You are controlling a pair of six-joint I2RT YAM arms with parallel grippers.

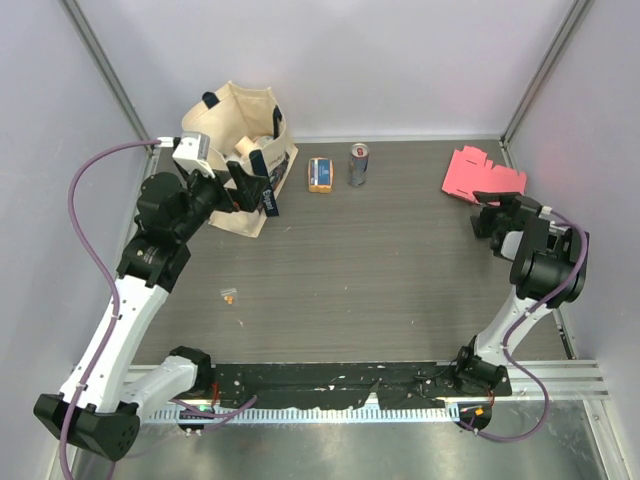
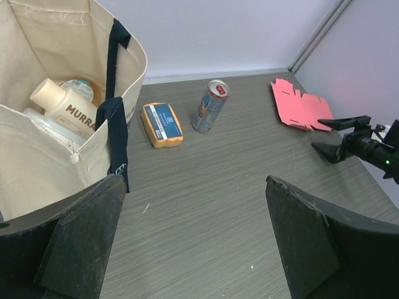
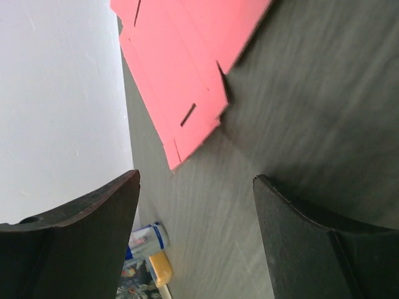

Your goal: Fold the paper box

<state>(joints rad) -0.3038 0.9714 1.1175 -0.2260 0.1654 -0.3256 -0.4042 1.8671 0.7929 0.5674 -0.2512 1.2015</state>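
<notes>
The paper box (image 1: 483, 173) lies flat and unfolded, a pink cut card at the table's far right; it also shows in the left wrist view (image 2: 299, 106) and fills the top of the right wrist view (image 3: 187, 56). My right gripper (image 1: 485, 213) (image 3: 196, 180) hovers just short of the card's near edge, turned on its side, jaws open with only bare table between them. From the left wrist view the right gripper (image 2: 341, 138) appears beside the card. My left gripper (image 1: 250, 185) (image 2: 193, 187) stands wide open above the table next to the tote bag, holding nothing.
A beige tote bag (image 1: 240, 150) (image 2: 56, 143) with bottles inside stands at the back left. An orange-and-blue packet (image 1: 320, 175) (image 2: 162, 124) and a small can (image 1: 359, 165) (image 2: 211, 104) sit at the back middle. A tiny scrap (image 1: 230, 295) lies near the left arm.
</notes>
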